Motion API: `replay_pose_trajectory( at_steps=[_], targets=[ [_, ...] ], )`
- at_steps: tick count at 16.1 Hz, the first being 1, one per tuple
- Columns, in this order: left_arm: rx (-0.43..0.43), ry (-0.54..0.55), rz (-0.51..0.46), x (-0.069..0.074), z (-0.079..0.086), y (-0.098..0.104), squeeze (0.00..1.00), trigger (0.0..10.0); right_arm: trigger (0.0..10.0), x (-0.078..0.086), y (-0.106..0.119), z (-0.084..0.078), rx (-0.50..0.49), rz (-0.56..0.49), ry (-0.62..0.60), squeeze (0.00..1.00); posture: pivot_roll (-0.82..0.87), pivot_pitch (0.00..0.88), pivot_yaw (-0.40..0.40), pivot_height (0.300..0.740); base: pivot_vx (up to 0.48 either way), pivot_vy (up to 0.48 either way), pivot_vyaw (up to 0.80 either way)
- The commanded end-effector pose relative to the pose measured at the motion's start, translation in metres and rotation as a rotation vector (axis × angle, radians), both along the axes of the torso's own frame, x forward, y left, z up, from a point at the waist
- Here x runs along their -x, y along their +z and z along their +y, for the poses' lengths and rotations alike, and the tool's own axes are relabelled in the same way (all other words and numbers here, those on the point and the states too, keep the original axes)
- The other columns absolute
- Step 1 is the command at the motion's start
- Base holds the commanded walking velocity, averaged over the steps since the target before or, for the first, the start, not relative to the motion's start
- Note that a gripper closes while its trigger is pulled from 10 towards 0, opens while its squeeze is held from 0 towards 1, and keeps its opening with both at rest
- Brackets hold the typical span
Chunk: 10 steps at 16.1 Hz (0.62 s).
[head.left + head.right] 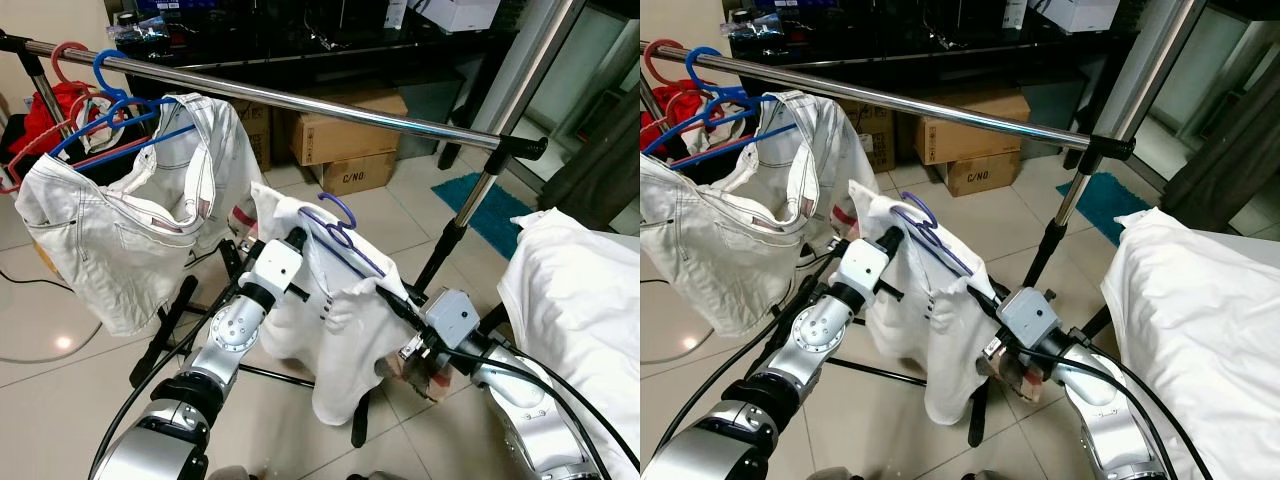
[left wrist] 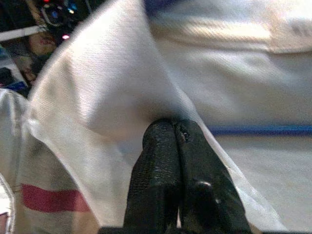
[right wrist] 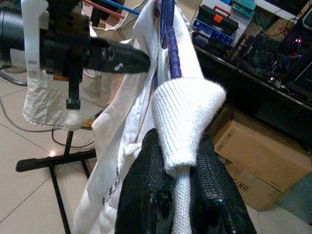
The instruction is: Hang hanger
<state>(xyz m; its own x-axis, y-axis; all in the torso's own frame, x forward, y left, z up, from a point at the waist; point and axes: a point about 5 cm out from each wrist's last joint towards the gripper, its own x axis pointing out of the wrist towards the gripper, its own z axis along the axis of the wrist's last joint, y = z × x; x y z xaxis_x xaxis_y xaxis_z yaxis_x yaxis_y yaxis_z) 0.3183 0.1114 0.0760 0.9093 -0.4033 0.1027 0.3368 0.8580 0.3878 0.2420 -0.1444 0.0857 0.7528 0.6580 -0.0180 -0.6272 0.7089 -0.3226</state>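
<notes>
A purple hanger [image 1: 340, 213] carries a white shirt [image 1: 340, 340] and hangs between my two grippers, below the steel rail [image 1: 300, 100] and apart from it. My left gripper [image 1: 297, 238] is shut on the shirt's left shoulder; in the left wrist view its fingertips [image 2: 174, 127] pinch white cloth. On the other side my right gripper [image 1: 385, 290] is shut on a ribbed fold of the shirt [image 3: 187, 117], with the purple hanger arm [image 3: 168, 48] rising just above it. The hook points up, tilted toward the rail.
White shorts [image 1: 120, 240] hang on a blue hanger [image 1: 110, 95] at the rail's left end, beside a red hanger [image 1: 68, 58]. The rack's right post [image 1: 470, 210] and floor bars [image 1: 170, 320] stand close. Cardboard boxes [image 1: 350, 140] lie behind; white bedding [image 1: 580, 300] is at right.
</notes>
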Motion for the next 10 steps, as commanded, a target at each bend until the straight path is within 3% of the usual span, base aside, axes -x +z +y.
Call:
replay_pose_trajectory(
  at_steps=[1,10],
  targets=[
    [0.023,-0.008,-0.037,0.003,-0.002,0.003,1.00,10.0,0.0,-0.006,0.008,-0.006,-0.008,-0.044,-0.026,0.00,0.07,0.016,-0.063,0.740,0.000,0.000,0.00],
    [0.044,-0.066,-0.059,0.018,-0.013,-0.003,1.00,10.0,0.0,-0.015,0.003,-0.013,0.001,-0.033,-0.067,0.00,0.08,0.006,-0.061,0.740,0.000,0.000,0.00]
  ],
)
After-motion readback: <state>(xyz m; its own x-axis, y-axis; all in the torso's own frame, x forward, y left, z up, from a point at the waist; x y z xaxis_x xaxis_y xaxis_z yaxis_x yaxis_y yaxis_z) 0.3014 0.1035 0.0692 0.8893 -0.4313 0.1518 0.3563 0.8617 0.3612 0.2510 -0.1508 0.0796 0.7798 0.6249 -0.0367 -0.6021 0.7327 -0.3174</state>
